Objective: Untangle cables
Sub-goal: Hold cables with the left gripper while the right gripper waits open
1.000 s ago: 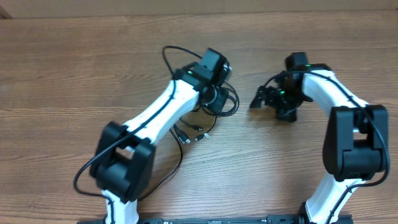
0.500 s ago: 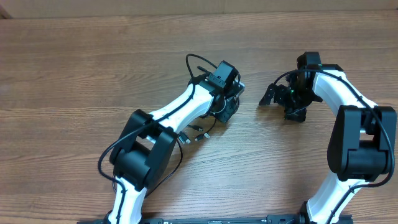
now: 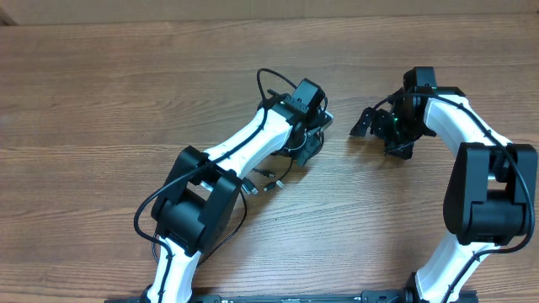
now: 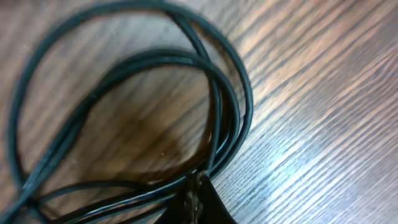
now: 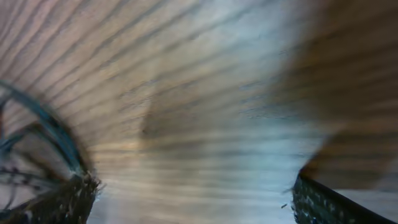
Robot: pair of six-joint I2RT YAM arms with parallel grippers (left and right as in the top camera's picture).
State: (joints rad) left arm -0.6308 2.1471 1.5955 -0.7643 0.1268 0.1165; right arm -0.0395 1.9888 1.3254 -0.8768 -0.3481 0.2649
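Overhead, the cables [image 3: 296, 153] lie in a small dark bundle near the middle of the table [image 3: 126, 101], mostly hidden under the head of the left arm, with a few plug ends [image 3: 264, 180] trailing out towards the robot beside that arm's white forearm, some tipped with a bit of silver. The left gripper [image 3: 312, 141] sits right on the bundle, pointing down into it. From the left wrist, the cables [image 4: 229, 130] show as several thin black loops spread flat on the wood grain, the strands drawing together and running in at the tip of the left gripper [image 4: 200, 198], whose jaws are closed tight and look nipped on them. The right gripper [image 3: 370, 126] is near the bundle to its right but apart from it, with bare wood between, and its jaws are spread wide with nothing in them. The right wrist view is blurred: the right gripper [image 5: 193, 196] has one finger at each lower corner, bare table between, and a smear of cables [image 5: 56, 134] at the left edge.
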